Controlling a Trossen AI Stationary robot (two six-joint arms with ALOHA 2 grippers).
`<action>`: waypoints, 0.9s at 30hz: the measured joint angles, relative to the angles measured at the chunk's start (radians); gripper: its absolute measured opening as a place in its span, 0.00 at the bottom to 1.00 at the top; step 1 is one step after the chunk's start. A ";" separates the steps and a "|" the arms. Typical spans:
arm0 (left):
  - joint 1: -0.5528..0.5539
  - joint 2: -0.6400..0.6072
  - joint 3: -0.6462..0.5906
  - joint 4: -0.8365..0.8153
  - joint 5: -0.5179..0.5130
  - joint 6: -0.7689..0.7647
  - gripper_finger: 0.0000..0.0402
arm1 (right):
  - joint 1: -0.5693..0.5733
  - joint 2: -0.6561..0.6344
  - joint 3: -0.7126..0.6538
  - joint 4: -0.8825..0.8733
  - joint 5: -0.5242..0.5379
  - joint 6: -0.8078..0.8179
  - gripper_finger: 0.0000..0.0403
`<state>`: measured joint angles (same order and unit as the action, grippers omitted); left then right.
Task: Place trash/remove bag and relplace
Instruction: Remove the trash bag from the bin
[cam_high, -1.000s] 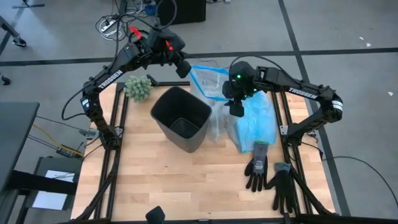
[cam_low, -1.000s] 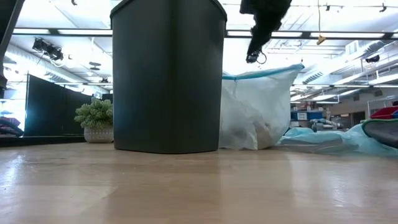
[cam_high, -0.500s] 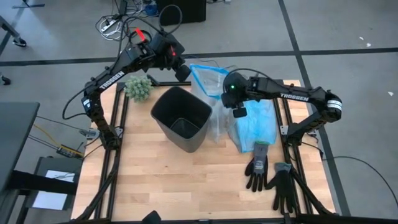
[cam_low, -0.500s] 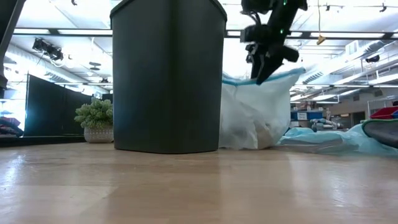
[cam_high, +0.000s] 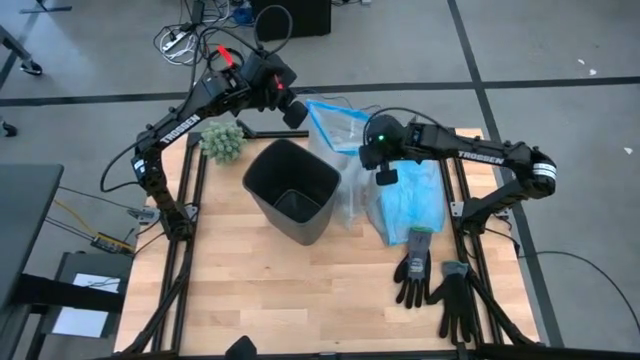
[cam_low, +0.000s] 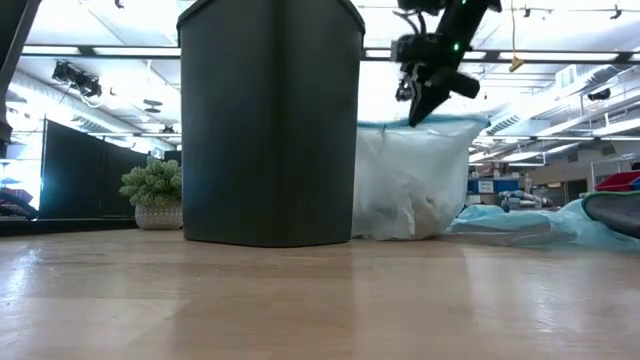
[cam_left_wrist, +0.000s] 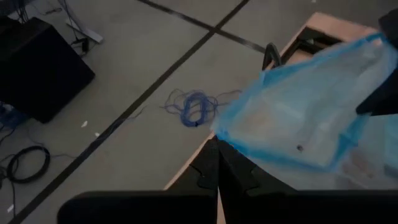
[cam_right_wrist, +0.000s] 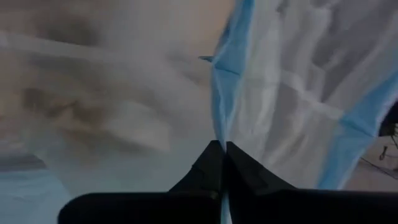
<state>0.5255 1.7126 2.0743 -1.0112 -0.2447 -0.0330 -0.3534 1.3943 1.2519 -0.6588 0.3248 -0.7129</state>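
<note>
Right gripper (cam_high: 384, 176) pinches the blue-rimmed bag (cam_high: 335, 130) at three o'clock of the bin (cam_high: 291, 190); left gripper (cam_high: 293, 113) clamps its far rim, probably to spread the mouth.

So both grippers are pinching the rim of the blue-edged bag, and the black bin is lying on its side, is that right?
Not quite. The black bin stands upright, its mouth open to the high view. The rest holds: the left gripper and the right gripper are each shut on the rim of the blue-edged bag.
</note>
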 joint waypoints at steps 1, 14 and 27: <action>0.000 0.000 0.000 0.012 0.000 0.000 0.01 | 0.000 -0.011 0.018 -0.002 0.015 0.001 0.00; 0.000 0.000 0.000 0.122 0.005 0.025 0.01 | -0.030 -0.066 0.455 0.177 0.083 -0.130 0.00; -0.004 0.000 -0.001 0.368 0.239 0.082 0.06 | -0.035 -0.063 0.516 0.158 -0.130 -0.148 0.00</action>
<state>0.5215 1.7126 2.0735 -0.6431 -0.0055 0.0489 -0.3886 1.3316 1.7676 -0.5012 0.1949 -0.8604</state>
